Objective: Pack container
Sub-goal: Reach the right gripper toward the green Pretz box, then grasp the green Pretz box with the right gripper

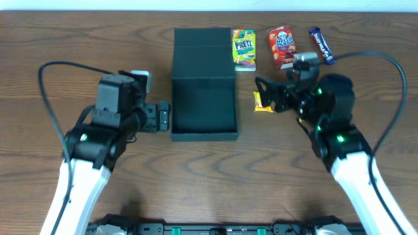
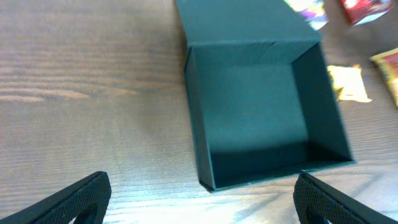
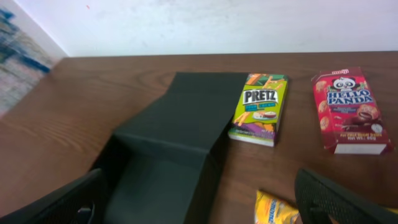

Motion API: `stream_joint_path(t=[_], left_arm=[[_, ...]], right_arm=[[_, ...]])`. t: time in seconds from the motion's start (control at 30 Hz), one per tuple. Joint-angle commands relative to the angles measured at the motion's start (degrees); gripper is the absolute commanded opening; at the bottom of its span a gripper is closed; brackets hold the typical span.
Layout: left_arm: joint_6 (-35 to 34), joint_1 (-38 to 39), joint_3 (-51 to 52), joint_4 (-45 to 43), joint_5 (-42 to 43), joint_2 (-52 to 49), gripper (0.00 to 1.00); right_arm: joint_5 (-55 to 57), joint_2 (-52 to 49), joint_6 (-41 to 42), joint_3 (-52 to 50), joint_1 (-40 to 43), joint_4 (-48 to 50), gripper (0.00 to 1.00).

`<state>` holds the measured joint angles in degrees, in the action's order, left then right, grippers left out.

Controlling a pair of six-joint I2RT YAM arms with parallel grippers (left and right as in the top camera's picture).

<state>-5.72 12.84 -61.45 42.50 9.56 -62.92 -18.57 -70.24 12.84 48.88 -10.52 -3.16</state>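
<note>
While nothing is packed, left gripper (image 1: 163, 117): spread, empty, beside container (image 1: 204, 108) wall, idle.
Right gripper (image 1: 266, 93): spread beside yellow packet (image 3: 277, 210).
Open container: table centre, lid folded back for access.
Beyond: Pretz box (image 1: 244, 49), Hello Panda box (image 1: 281, 47).

Robot lab bench: wood-grain table (image 1: 209, 186), plain white wall (image 3: 217, 25) behind.

The container (image 1: 204, 98) is matte black inside and out. At the far side, the Pretz box (image 1: 244, 50) is green and yellow with white lettering. To its right, the Hello Panda box (image 1: 281, 47) is red and the wrapped bar (image 1: 321, 46) is dark blue. The small packet (image 1: 262, 102) is yellow. The table (image 1: 65, 39) shows brown wood grain.
</note>
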Motion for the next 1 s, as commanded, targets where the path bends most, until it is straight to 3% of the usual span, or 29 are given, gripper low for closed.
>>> stream_joint_path(t=[0.0,0.43,0.97], left_arm=[[0.4,-0.1,-0.2,1.1,1.1,4.8,0.95],[0.4,-0.1,-0.2,10.0,0.9,19.6,0.95],[0.4,-0.1,-0.2,14.7,0.8,19.9,0.95]], right_arm=[[-0.3,-4.2,-3.0,4.2,-0.4,0.0,0.96],[0.9,-20.4,-4.8,16.1,-0.9,0.0,0.96],[10.1,-39.8,-5.2,34.1,-5.7,-1.0,0.95]])
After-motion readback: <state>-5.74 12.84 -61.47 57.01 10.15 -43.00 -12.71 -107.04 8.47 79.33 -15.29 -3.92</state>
